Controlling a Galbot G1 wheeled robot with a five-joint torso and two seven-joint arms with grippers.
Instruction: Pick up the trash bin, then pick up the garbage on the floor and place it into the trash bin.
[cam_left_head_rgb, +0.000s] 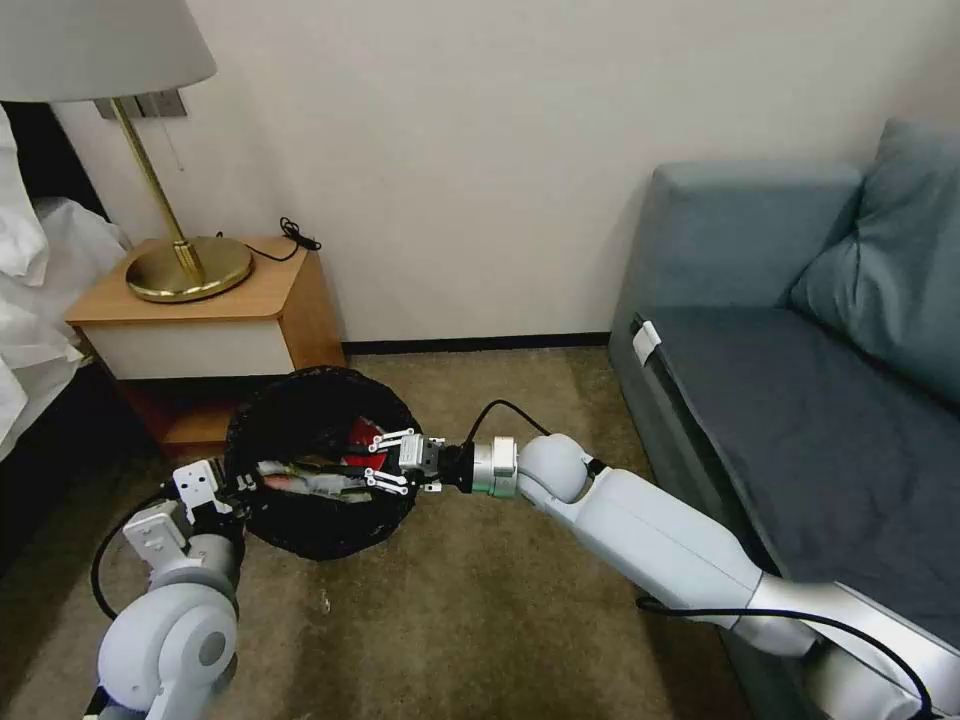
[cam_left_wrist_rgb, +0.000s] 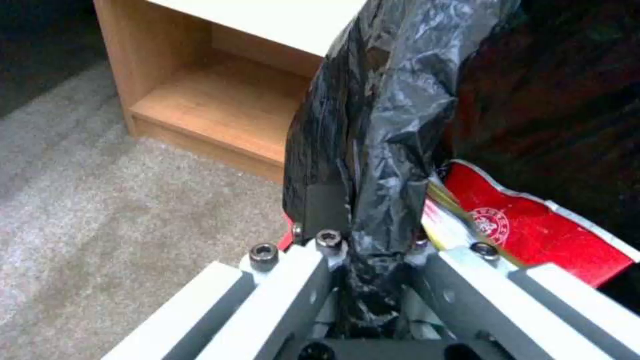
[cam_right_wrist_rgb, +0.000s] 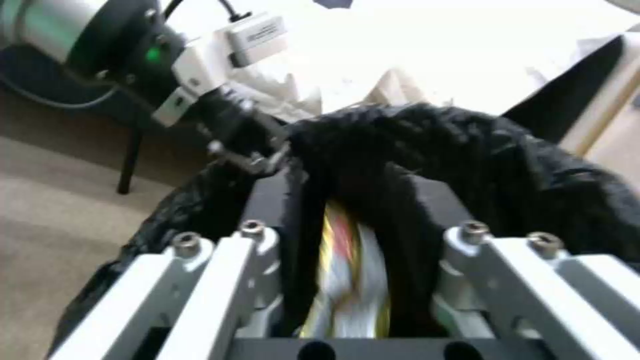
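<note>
Just above the beige carpet (cam_left_head_rgb: 480, 590), between a wooden bedside cabinet (cam_left_head_rgb: 215, 320) and a blue-grey sofa (cam_left_head_rgb: 800, 400), the small round trash bin lined with crinkled black plastic (cam_left_head_rgb: 318, 470) is held tilted, its mouth facing the camera. The left claw (cam_left_head_rgb: 240, 483) is clamped tight on the bin's rim at the robot's left side; the left wrist view shows the black liner pinched between its jaws. The right claw (cam_left_head_rgb: 378, 460) reaches into the bin's mouth from the opposite side, its fingers (cam_right_wrist_rgb: 270, 200) opening around a yellowish-silver wrapper (cam_right_wrist_rgb: 350, 280) with red markings. A red wrapper (cam_left_wrist_rgb: 533, 225) already lies inside the bin, near the right claw. No litter shows on the carpet in the head view. The step in hand appears to be dropping a wrapper into the bin. The next move calls for the right claw to finish opening while over the bin's interior, with the left claw holding the bin steady.
</note>
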